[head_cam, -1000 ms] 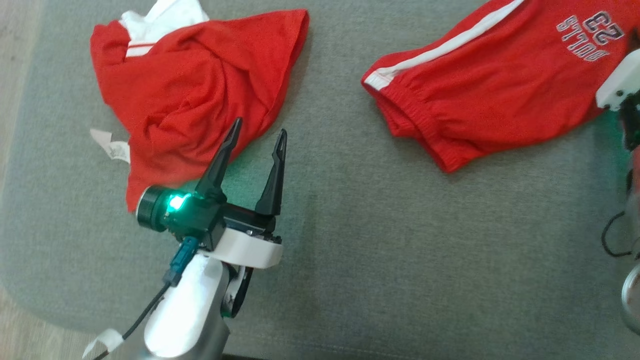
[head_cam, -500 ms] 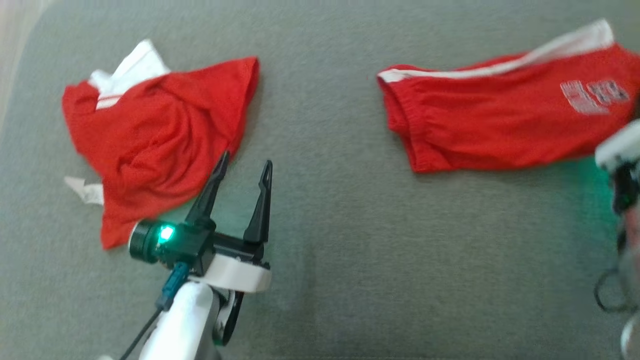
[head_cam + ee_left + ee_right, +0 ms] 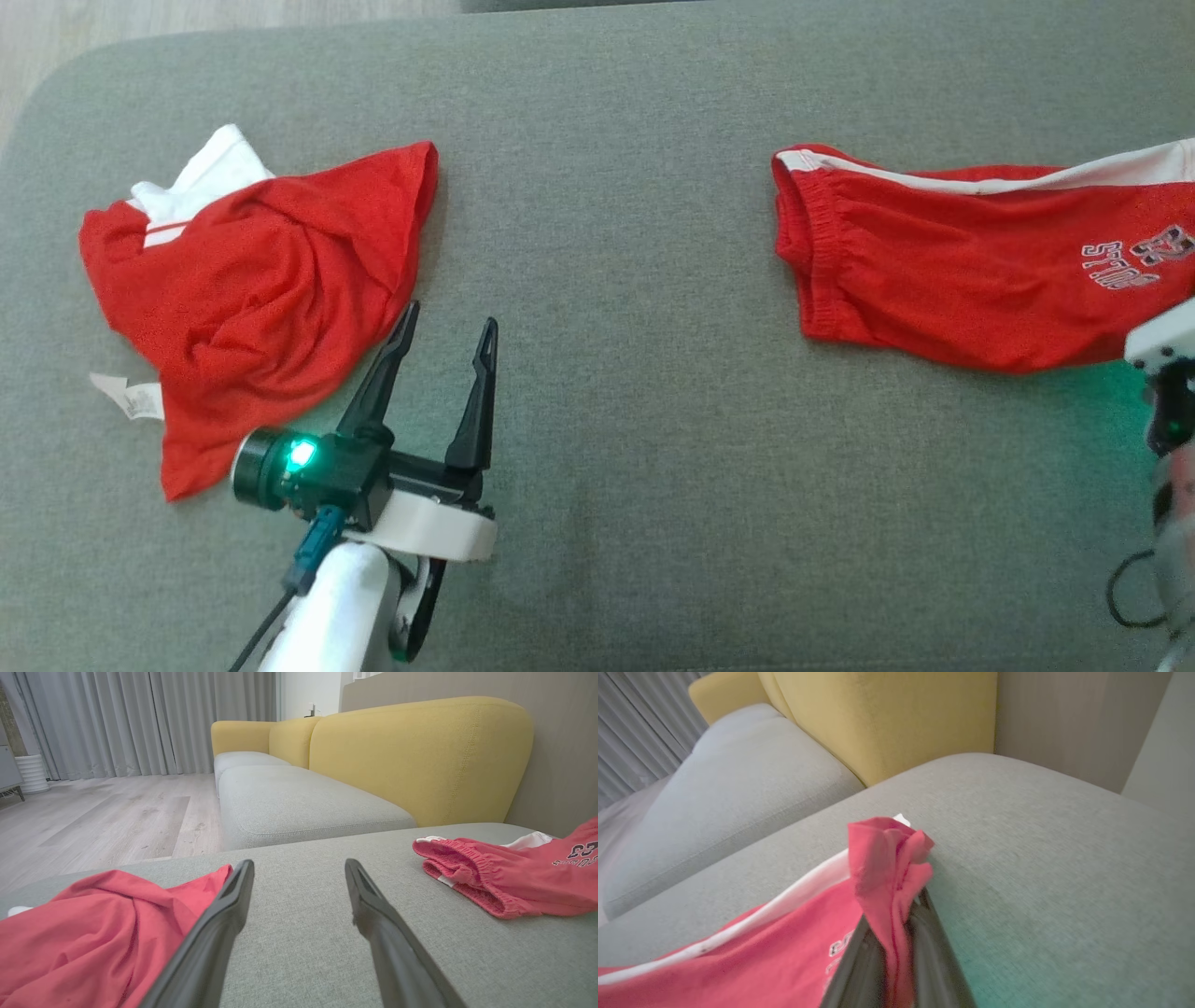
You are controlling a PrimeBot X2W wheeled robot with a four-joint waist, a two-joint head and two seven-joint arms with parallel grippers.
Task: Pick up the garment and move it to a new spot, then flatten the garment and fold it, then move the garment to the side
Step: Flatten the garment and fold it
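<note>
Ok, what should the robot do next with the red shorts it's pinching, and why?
Probably lower the right gripper to lay the red white-striped fabric shorts on the grey fabric cushion: it is shut on one bunched, lifted corner, while the open left gripper hovers free to help flatten.

Head camera looks down on grey cushion (image 3: 653, 467); wrist cameras skim it low (both face yellow backrest (image 3: 420, 756)).
</note>
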